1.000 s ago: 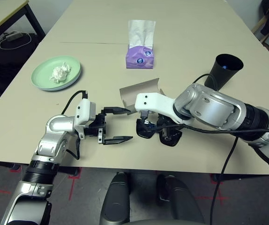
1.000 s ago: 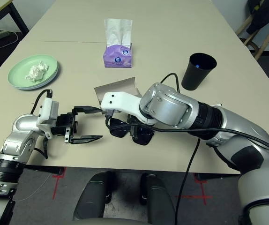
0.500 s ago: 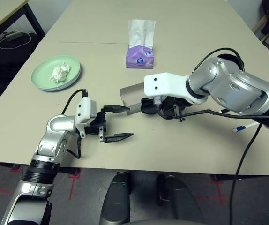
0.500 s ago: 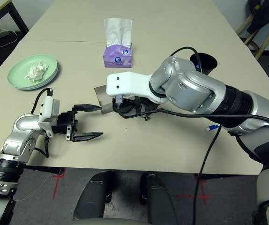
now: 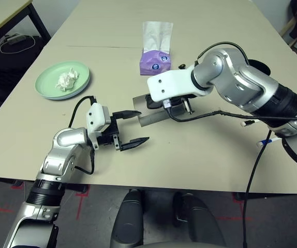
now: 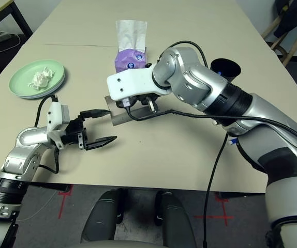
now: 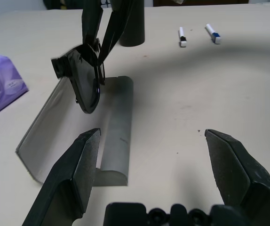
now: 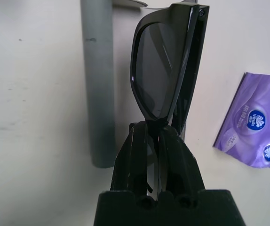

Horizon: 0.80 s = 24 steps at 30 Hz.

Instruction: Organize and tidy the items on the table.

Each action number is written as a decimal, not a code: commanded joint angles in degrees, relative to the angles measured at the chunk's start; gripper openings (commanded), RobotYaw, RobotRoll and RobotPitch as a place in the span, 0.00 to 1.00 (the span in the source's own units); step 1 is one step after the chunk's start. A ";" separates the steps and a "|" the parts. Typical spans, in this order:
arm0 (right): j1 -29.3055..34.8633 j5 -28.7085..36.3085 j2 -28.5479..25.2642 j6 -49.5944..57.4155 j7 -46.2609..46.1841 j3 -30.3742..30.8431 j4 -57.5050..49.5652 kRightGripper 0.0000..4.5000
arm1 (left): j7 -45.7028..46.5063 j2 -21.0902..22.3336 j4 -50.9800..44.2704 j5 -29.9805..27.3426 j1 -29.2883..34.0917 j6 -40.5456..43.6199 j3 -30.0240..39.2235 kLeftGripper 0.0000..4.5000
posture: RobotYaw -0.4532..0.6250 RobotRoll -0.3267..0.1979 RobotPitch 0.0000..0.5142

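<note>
— Where are the black sunglasses (image 8: 165, 70)?

— Pinched at the bridge in the right end effector (image 8: 154, 134), hanging above the open grey glasses case (image 7: 85, 136) near the middle of the counter (image 5: 200, 160).

— And the left end effector (image 5: 130, 128)?

— Released — fingers spread wide, holding nothing, just beside the case. The tissue (image 5: 67, 79) sits on the green plate (image 5: 47, 88), well apart; the black cup (image 6: 225, 67) stands behind the right arm.
</note>
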 commanded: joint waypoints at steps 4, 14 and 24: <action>0.11 -4.27 4.16 -4.03 -0.25 -2.86 5.29 0.04 | 1.13 0.17 -2.60 0.41 1.14 -0.07 0.29 1.00 | 0.69 0.62 0.35; 2.10 -7.89 7.38 -5.31 0.51 -4.68 8.40 0.04 | 4.13 -1.20 -4.56 -0.82 1.42 1.73 0.94 1.00 | 0.70 0.62 0.35; 4.23 -10.16 7.98 -5.38 2.95 -4.58 9.57 0.04 | 4.60 -0.86 -5.90 -0.96 1.81 2.69 1.04 1.00 | 0.70 0.62 0.35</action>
